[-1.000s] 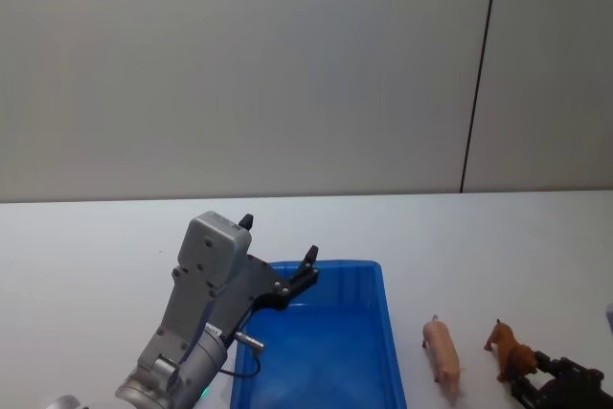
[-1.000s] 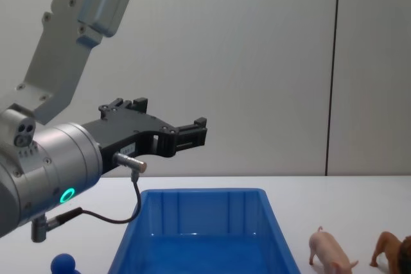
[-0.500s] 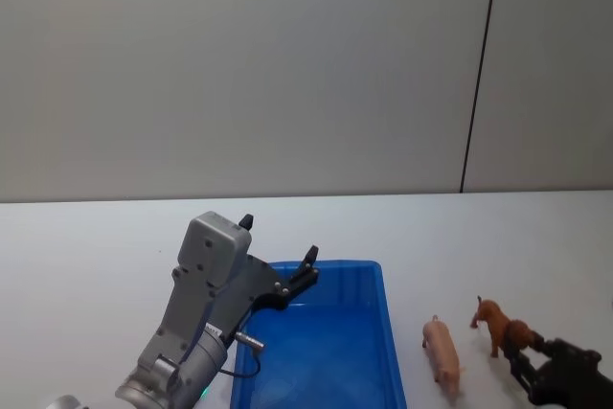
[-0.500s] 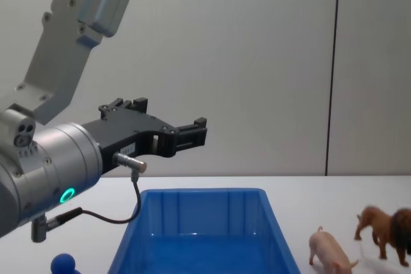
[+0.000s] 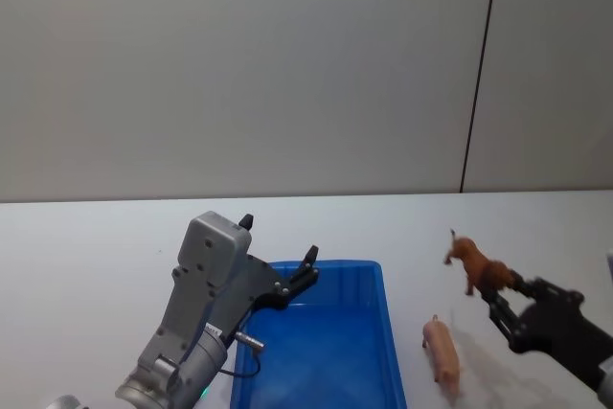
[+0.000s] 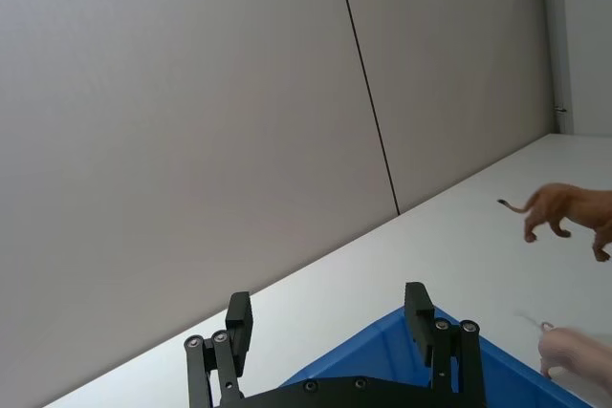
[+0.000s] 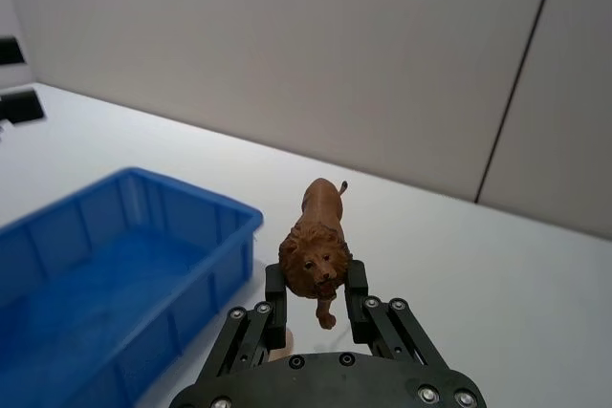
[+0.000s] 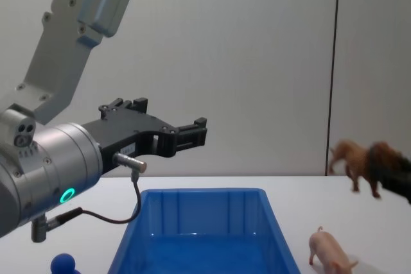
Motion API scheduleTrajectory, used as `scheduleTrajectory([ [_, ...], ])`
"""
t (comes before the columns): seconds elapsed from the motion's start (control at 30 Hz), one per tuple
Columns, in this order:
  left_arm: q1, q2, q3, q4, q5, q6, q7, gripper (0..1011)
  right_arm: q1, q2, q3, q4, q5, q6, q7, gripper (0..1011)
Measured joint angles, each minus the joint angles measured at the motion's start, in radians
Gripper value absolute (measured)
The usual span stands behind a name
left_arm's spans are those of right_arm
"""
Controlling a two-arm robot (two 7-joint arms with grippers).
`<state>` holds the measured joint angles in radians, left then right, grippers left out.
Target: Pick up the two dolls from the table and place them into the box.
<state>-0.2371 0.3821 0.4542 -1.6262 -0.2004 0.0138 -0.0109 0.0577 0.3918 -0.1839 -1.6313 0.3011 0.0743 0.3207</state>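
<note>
Hovering over the blue box's (image 5: pixel 350 264) far-left corner, the left gripper (image 6: pixel 327 295) gapes wide and empty. The pink pig (image 5: pixel 442 359) stands on the white table (image 5: pixel 96 246) beside the box. Farther right, the right gripper (image 7: pixel 316 277) clamps the brown lion (image 5: pixel 471 261) by its mane, aloft. Both dolls are probably light, rigid, slick plastic, best pinched across the flanks.

The box (image 5: pixel 391 356) sits mid-worktop (image 5: pixel 96 237), the pig (image 5: pixel 442 352) to its right.
The pig stands just beside the box; the right tool (image 5: pixel 500 286) holds the lion (image 5: pixel 472 260) above and, it seems, behind the pig.
</note>
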Motion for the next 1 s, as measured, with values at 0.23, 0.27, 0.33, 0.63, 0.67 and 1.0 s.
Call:
scheduleTrajectory([
  [0.23,0.000,0.000,0.000,0.000,0.000,0.000,0.000,1003,0.049,-0.023,-0.015,-0.015,-0.016,0.004,0.060,348],
  [0.27,0.000,0.000,0.000,0.000,0.000,0.000,0.000,1003,0.054,-0.026,-0.018,-0.015,-0.018,0.007,0.070,347],
  [0.33,0.000,0.000,0.000,0.000,0.000,0.000,0.000,1003,0.070,-0.035,-0.024,-0.015,-0.022,0.017,0.093,347],
  [0.63,0.000,0.000,0.000,0.000,0.000,0.000,0.000,1003,0.136,-0.084,-0.063,0.009,-0.041,0.089,0.182,361],
  [0.67,0.000,0.000,0.000,0.000,0.000,0.000,0.000,1003,0.142,-0.090,-0.068,0.014,-0.043,0.095,0.190,373],
  [1.0,0.000,0.000,0.000,0.000,0.000,0.000,0.000,1003,0.188,-0.130,-0.104,0.066,-0.069,0.153,0.243,690],
])
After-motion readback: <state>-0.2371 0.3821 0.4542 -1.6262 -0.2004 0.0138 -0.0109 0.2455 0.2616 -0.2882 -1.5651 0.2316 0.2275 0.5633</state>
